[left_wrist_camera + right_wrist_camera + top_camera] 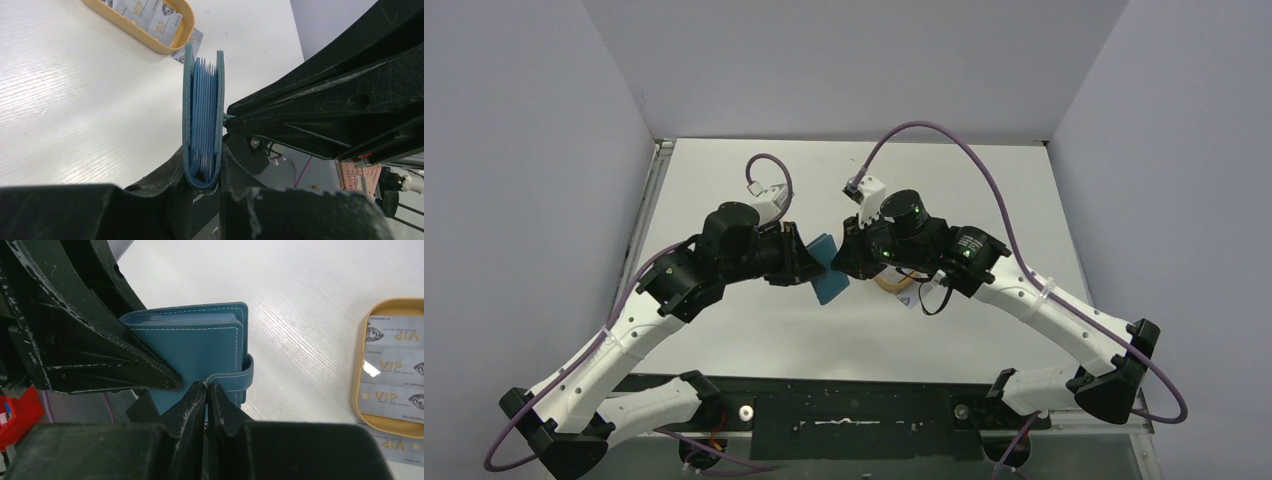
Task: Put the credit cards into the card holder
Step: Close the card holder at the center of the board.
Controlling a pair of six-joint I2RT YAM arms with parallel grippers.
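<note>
Card holder edge-up, spine clamped in left gripper, mouth outward — right gripper pinches snap tab.

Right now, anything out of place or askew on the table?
One credit card lies outside the orange tray, on the table at its rim, apparently partly under it; the other cards sit inside. Nothing else stands out.

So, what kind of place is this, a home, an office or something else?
Probably a robotics lab test cell: a white table boxed in by plain walls, two robot arms bolted at its near edge, and staged props, a card holder and a tray of credit cards.
</note>
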